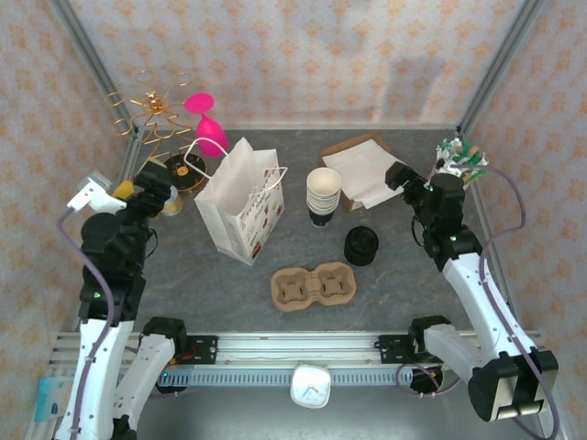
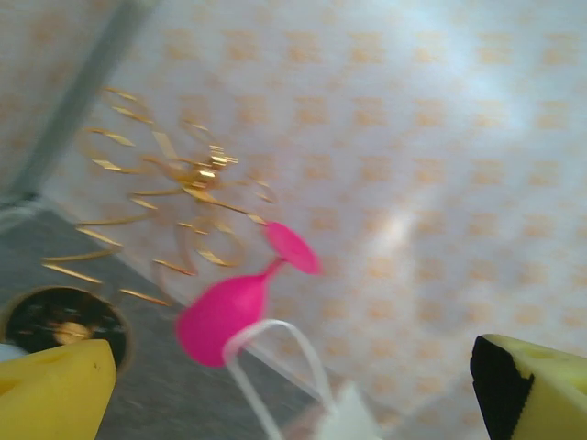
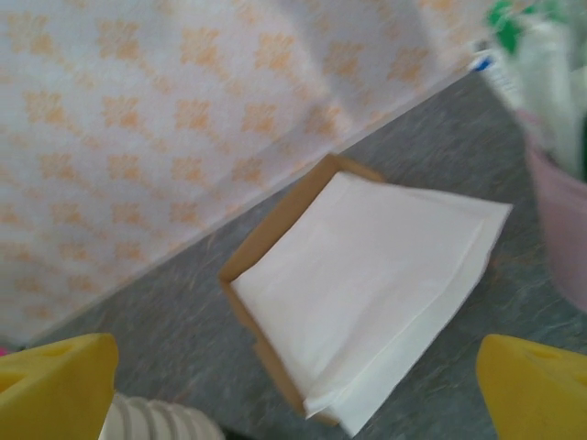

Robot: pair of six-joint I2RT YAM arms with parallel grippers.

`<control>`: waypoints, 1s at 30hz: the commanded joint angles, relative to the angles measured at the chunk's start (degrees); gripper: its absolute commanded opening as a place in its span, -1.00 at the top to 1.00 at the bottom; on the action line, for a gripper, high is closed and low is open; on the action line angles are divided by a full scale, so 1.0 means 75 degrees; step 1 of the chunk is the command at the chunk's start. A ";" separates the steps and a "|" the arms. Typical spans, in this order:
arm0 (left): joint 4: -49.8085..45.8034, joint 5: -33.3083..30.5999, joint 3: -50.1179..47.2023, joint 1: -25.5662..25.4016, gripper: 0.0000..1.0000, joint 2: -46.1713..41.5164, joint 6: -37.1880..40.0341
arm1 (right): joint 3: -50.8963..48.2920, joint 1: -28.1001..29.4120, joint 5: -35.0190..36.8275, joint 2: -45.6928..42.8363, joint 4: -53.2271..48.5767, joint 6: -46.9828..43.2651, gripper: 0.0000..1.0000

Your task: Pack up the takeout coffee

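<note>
We hold the left pincer (image 2: 293,394) and right pincer (image 3: 293,390) spread and empty, ready to grasp, while the coffee (image 1: 318,218), seemingly at the foot of the cups (image 1: 323,188), stands behind the carrier (image 1: 312,286).

left arm (image 1: 110,249): black joints, white links, lilac-grey cable
right arm (image 1: 477,284): same build, grey cable
finger pads (image 2: 50,394): yellow, one black-edged, possibly foam

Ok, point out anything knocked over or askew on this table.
The pink glass in the far left corner stands upside down, its stem upright, beside the gold wire rack. Nothing else stands out.
</note>
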 commanded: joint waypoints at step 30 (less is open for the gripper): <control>0.1447 -0.0621 0.0937 -0.8182 -0.34 0.5581 -0.1333 | 0.3706 0.2224 0.0573 0.2834 -0.3681 -0.0132 -0.40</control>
